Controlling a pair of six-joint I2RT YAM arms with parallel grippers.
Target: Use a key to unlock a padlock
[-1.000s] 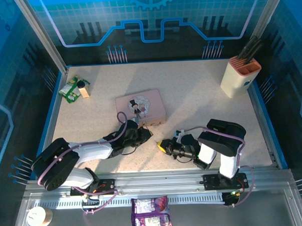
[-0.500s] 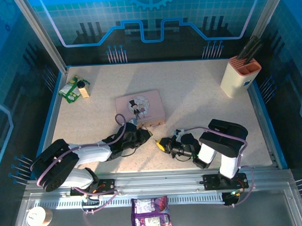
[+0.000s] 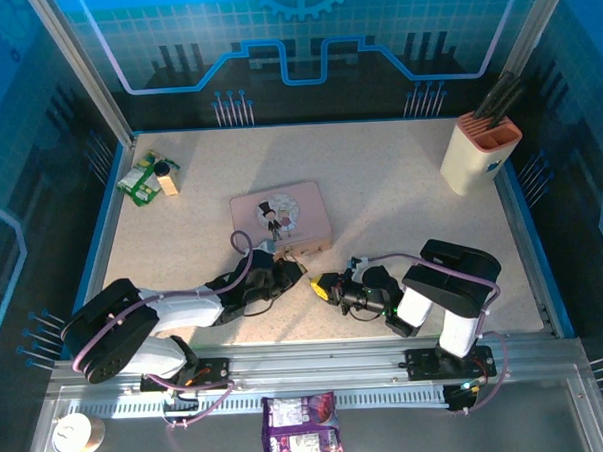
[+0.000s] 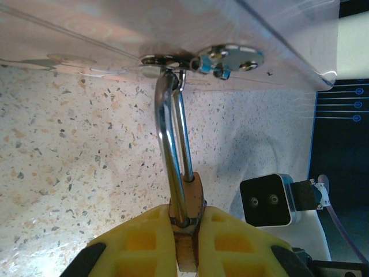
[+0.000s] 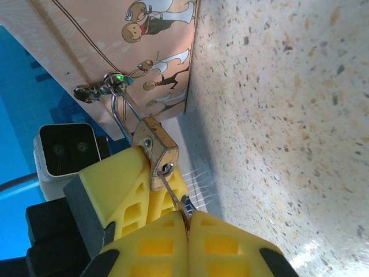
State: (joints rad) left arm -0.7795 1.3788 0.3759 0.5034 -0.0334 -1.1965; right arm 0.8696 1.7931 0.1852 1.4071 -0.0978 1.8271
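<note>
1. The small brass-coloured padlock [image 4: 192,191] sits at lower centre of the left wrist view. Its thin silvery shackle is hooked through the metal clasp [image 4: 225,57] of the pink rectangular cartoon tin [image 5: 115,40].
2. The left gripper [image 4: 185,236] has its yellow jaws narrowed and clamped on the padlock body.
3. The right gripper [image 5: 187,231], at bottom centre, has its jaws pressed together on the tiny grey-silver metal key [image 5: 174,194]. The key's tip is at the keyhole.

- White shells and black joints on the left arm [image 3: 175,310], thin lilac cable [image 3: 239,239] looped along the links.
- Same white-and-black build on the right arm [image 3: 449,280], glossy black cap on top.
- Black base plates [image 3: 188,374] with red and orange wiring, on a silver rail [image 3: 318,370].
- Yellow fingers [image 4: 144,245] with rectangular cut-outs on the left pincer [image 4: 185,219], dark grey backing.
- Matching yellow on the right pincer [image 5: 187,222].
- White camera block [image 4: 265,200], black face, two lenses.
</note>
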